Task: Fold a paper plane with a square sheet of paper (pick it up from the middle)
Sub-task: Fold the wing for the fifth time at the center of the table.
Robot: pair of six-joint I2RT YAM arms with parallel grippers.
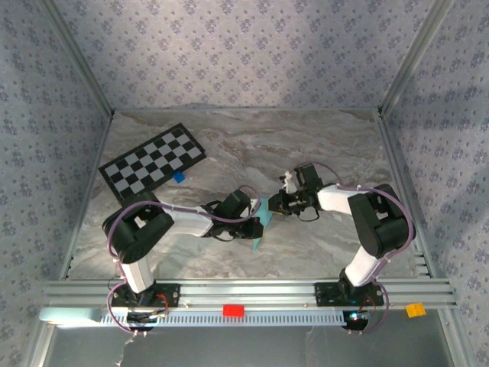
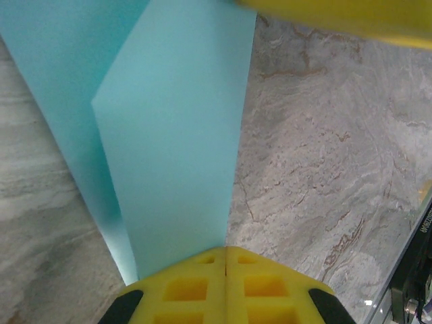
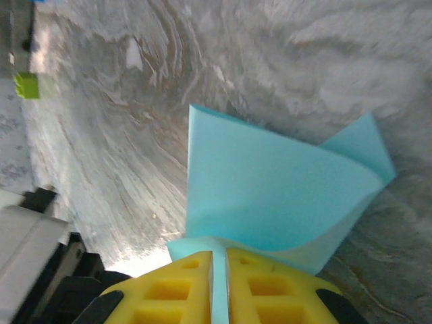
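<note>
1. The sheet of paper (image 2: 175,135) is held between the two arms near the middle of the table (image 1: 306,145). It is well apart from the checkerboard card (image 1: 153,162) and the little blue block (image 1: 179,177) at the far left. I can't tell whether its lowest corner touches the table.
2. The left claw (image 2: 226,262) has its yellow fingers pressed flat together. The paper comes straight out of the seam between them, so it is pinching the sheet at one edge.
3. The right claw (image 3: 219,266) is closed down to a thin slit with a strip of blue showing in it. To my eye it grips the same sheet from the other side.
4. Between the two grips the paper is doubled over, one flap lying over the other with a soft rounded bend rather than a sharp crease. I'd guess this is an early fold, so the plane is a long way off.
5. To do it well, the edges want lining up before anything is pressed. In the right wrist view one corner pokes out past the upper flap, so they look offset.
6. Both claws need a firm pinch while the paper is worked. A sheet this thin may slip or tear if one arm pulls against the other.
7. The bend then wants pressing flat along its whole length, since a crooked crease here would spoil every later fold.
</note>
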